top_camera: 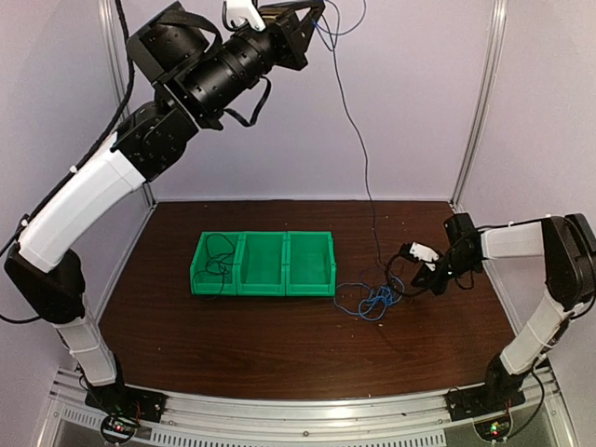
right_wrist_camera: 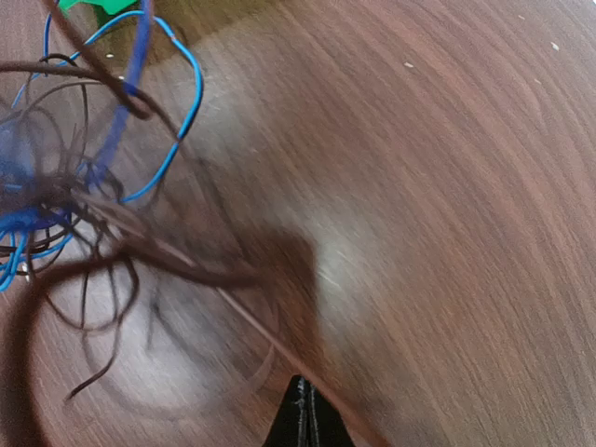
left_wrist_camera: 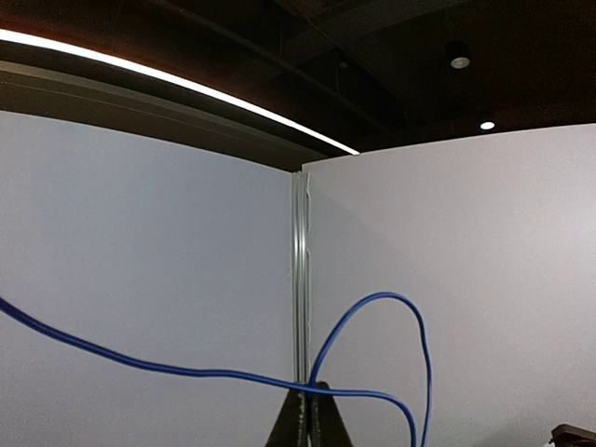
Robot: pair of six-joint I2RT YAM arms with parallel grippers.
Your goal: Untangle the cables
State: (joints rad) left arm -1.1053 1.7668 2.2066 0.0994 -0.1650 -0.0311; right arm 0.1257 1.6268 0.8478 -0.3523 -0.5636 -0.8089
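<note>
the left gripper (left_wrist_camera: 305, 421), bottom centre of its wrist view, is pinched shut on the blue cable (left_wrist_camera: 186, 371), high at the top of the overhead frame. a long strand drops from there to the tangle (top_camera: 377, 300) on the table (top_camera: 279, 340), right of centre, just beside the green bin (top_camera: 264, 264). the right gripper (right_wrist_camera: 303, 416) hangs low by the tangle, tips together; whether it pins a black strand i cannot tell, the view blurs. best to lift slowly, knot anchored below, so loops slide free rather than cinch.

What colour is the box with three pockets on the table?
The three-compartment plastic bin is bright green, clearest in the top external view.
</note>
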